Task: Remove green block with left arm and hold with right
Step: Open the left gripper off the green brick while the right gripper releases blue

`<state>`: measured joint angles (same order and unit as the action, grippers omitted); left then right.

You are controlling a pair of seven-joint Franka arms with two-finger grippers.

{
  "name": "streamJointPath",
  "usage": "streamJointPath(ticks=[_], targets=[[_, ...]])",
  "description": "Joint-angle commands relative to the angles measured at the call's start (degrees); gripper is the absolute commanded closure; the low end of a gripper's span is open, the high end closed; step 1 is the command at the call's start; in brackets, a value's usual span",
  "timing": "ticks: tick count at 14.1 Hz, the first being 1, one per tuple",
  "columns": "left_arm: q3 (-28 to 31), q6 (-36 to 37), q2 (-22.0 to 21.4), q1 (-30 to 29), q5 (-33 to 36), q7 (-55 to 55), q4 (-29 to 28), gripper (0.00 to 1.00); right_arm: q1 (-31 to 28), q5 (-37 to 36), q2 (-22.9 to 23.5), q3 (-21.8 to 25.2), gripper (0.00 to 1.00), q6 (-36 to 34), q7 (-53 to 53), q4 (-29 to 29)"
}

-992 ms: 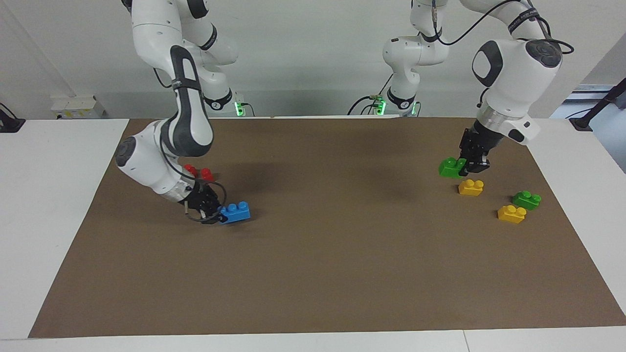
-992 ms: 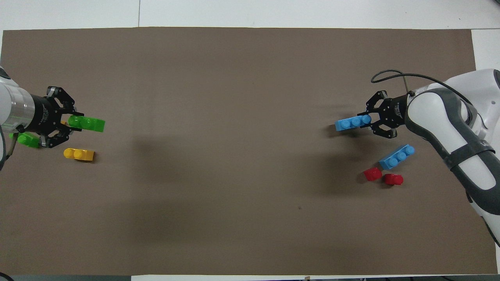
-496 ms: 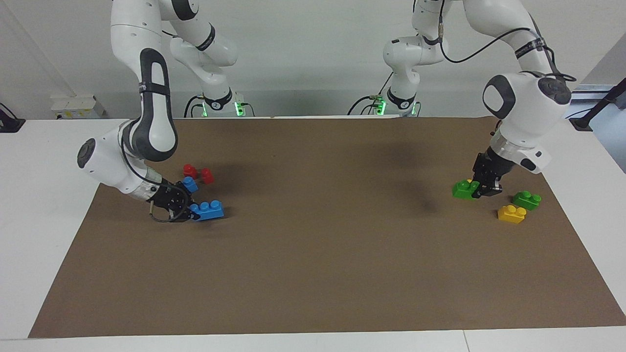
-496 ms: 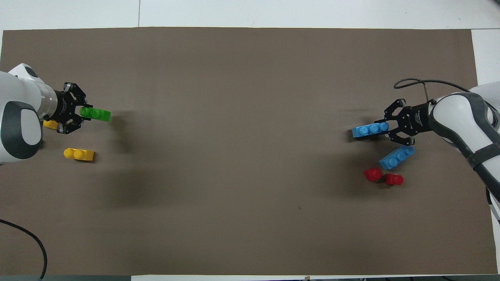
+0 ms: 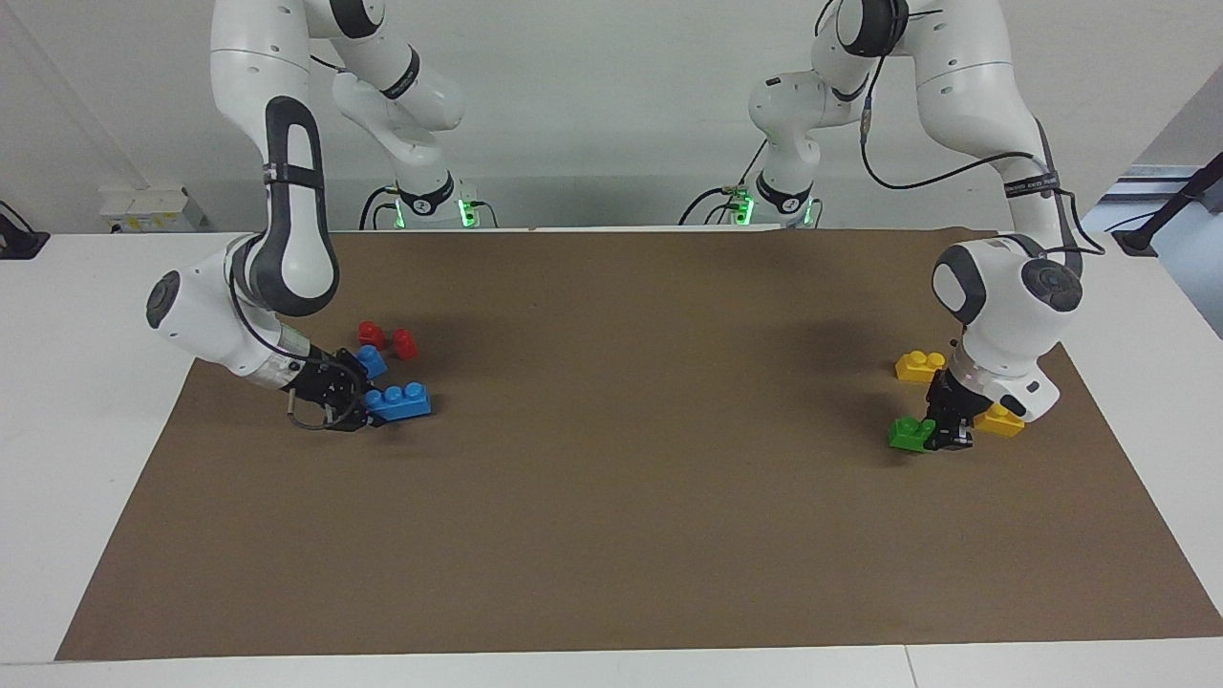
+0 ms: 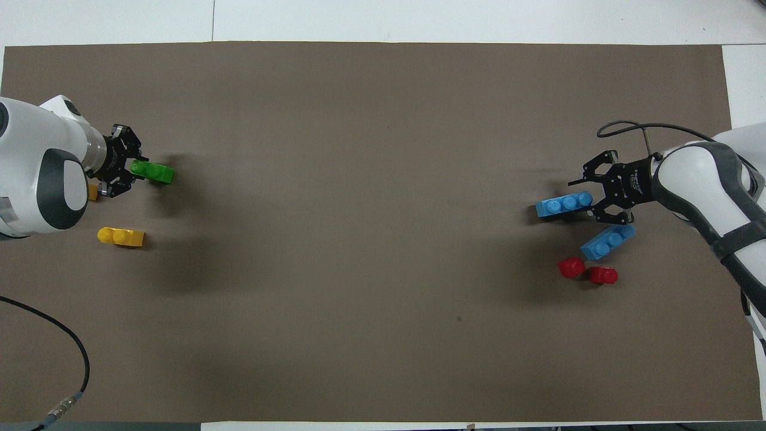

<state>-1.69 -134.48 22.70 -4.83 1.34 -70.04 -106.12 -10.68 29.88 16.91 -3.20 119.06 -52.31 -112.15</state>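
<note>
My left gripper (image 5: 934,435) (image 6: 134,170) is shut on one end of a green block (image 5: 909,435) (image 6: 154,172), held low at the brown mat (image 5: 631,497) at the left arm's end of the table. The block sticks out toward the table's middle. The second green block is hidden by the left arm. My right gripper (image 5: 368,409) (image 6: 591,200) is letting go of a blue three-stud brick (image 5: 397,401) (image 6: 562,205), low at the mat at the right arm's end.
A yellow brick (image 5: 919,365) (image 6: 121,237) lies nearer to the robots than the green block. Another yellow brick (image 5: 1003,421) is half hidden beside the left wrist. A second blue brick (image 5: 371,360) (image 6: 607,241) and two red blocks (image 5: 387,338) (image 6: 587,271) lie by the right gripper.
My left gripper has lowered the green block to the mat. My right gripper has lowered the blue brick slightly.
</note>
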Motion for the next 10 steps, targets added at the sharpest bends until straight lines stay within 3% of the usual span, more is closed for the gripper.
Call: streamJointPath(ticks=[1, 2, 3, 8, 10], targets=[[-0.33, -1.13, 0.59, 0.08, 1.03, 3.22, 0.21, 0.99, 0.47, -3.5, -3.63, -0.14, 0.01, -4.18, 0.19, 2.72], [-0.25, -1.22, 0.5, 0.17, 1.03, 3.76, -0.05, 0.37, 1.52, -3.95, -4.25, -0.14, 0.0, -4.36, 0.11, 2.99], [-0.24, -1.39, 0.59, 0.17, 1.12, 3.86, 0.03, 0.0, 1.53, -3.95, -4.26, -0.14, 0.0, -4.19, 0.11, 2.91], [-0.24, -2.1, -0.2, -0.09, 3.23, 13.69, 1.26, 0.0, 1.45, -4.65, -4.96, -0.05, 0.0, -5.14, -1.56, 3.6], [-0.24, -2.01, -0.64, -0.09, 3.23, 17.37, 2.49, 0.0, 2.32, -10.33, -6.19, -0.22, 0.0, -7.34, -0.52, 6.67]])
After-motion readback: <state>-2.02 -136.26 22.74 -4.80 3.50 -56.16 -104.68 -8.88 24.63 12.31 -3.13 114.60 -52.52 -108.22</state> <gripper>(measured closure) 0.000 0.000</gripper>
